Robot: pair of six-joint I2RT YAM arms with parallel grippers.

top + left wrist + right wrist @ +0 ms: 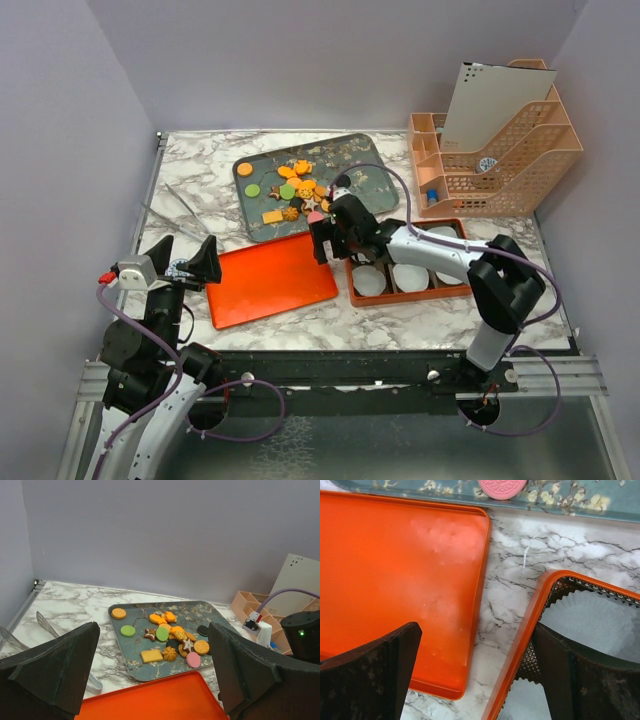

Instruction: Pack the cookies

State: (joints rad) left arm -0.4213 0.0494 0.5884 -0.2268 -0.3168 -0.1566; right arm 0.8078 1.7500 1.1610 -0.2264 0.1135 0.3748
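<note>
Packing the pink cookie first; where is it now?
In the left wrist view the pink cookie lies on the floral tray at its near edge, beside the dotted round biscuit, behind the orange tray.

1. A dark flowered tray point(120, 667) lies on the marble table point(75, 600), with the cookies point(170, 640) clustered mid-tray.
2. One orange round cookie and one green one sit apart by the tray's left edge.
3. An orange tray point(150, 702) lies just beside the flowered tray's near edge.
4. Metal tongs point(45, 625) lie left of the tray; a peach organizer point(250, 602) stands right of it.
5. The left gripper point(153, 625) is spread wide on either side of the tray, holding nothing.
</note>
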